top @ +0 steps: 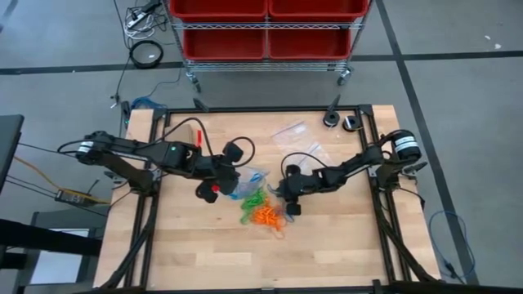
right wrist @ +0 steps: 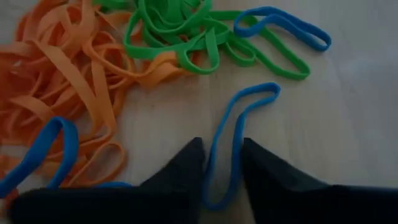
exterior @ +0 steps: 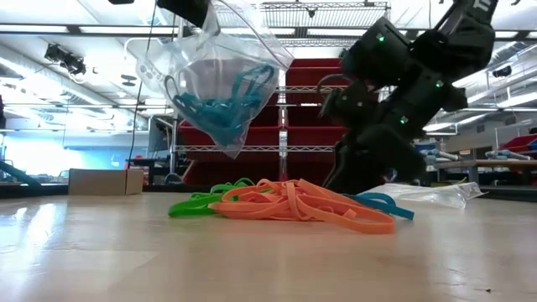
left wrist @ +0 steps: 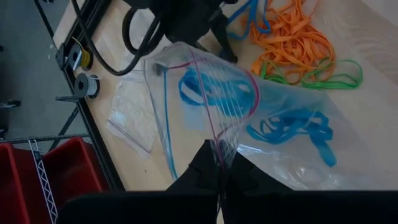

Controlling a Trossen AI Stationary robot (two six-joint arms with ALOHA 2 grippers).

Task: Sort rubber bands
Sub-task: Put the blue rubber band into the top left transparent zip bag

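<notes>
you're working on a bare wooden counter (top: 188, 245), and the largest soft thing on it is the clear zip bag (exterior: 220, 80) hanging above the surface from the left end effector (left wrist: 217, 167), whose fingers are pressed together on the bag's rim near the zip line; blue bands already lie in its sagging bottom. treat that bag as limp and slippery film: it will fold and swing, so its mouth probably won't stay open by itself. below and beside it sits the pile of rubber bands (top: 263, 210), orange on top, green tangled at one edge and a few blue ones at the other. they look very light, soft and stretchy, and because the loops cross each other, lifting one is likely to drag its neighbours along. the right end effector (right wrist: 219, 167) is low over the counter at the pile's edge, its two fingers standing close together either side of both strands of a lone blue band (right wrist: 239, 134) that lies flat and apart from the orange heap; i can't tell whether they are nipping it yet. take that band by both strands together, as it is lined up now, and lift slowly, since thin rubber lying flat on wood may slide out of the fingertips.
</notes>
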